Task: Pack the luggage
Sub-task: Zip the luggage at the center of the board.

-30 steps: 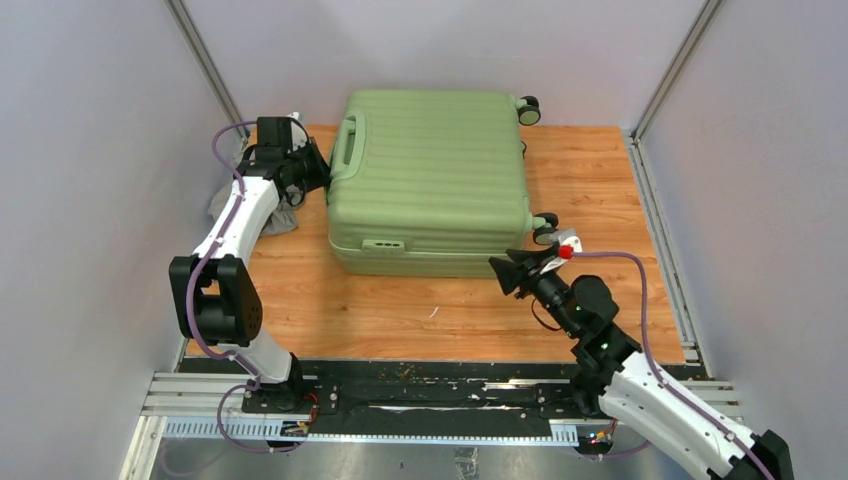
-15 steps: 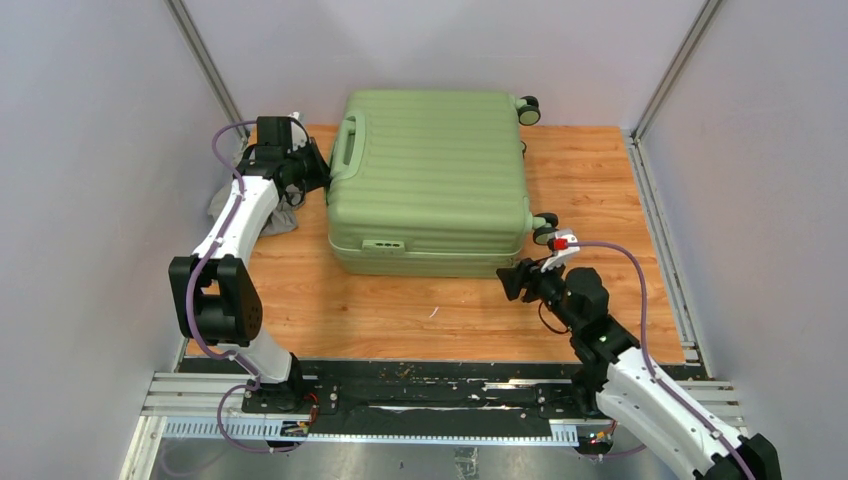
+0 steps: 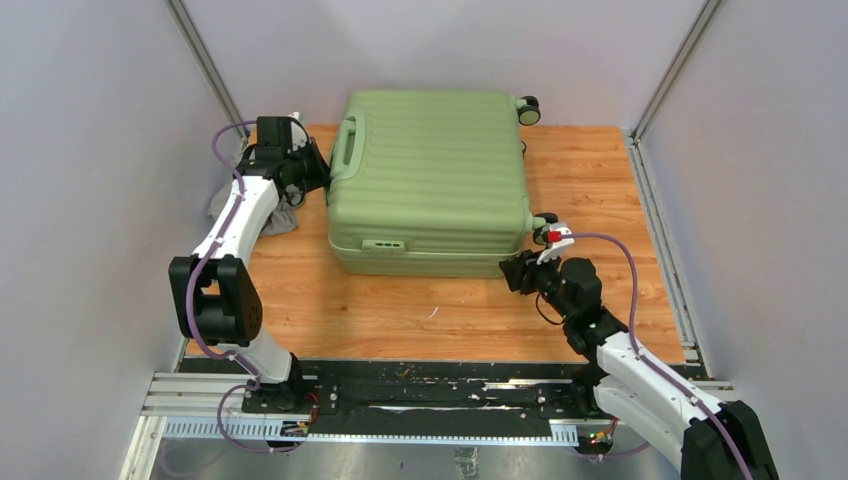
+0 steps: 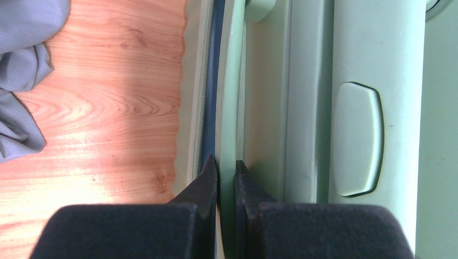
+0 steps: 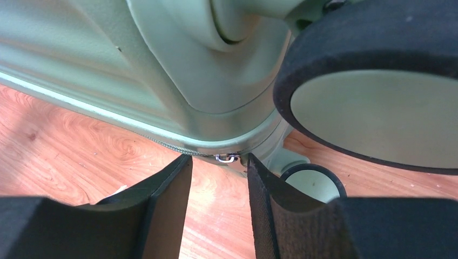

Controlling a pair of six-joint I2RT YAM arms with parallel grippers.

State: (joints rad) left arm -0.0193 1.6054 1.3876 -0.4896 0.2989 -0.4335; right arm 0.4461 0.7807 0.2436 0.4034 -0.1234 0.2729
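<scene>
Green suitcase (image 3: pixel 430 170) lies closed and flat on the wooden table (image 3: pixel 400 310), toward the back middle. Left hand (image 3: pixel 322 178) is at its left side below the handle, fingers pinched nearly closed on the thin edge of the shell by the seam. Grey cloth (image 3: pixel 222 205) is bunched at the table's left edge behind that arm. Right hand (image 3: pixel 512 272) is at the near right corner beside a wheel (image 5: pixel 372 108), fingers apart and gripping nothing, small metal zipper pull (image 5: pixel 228 158) just past the tips.
</scene>
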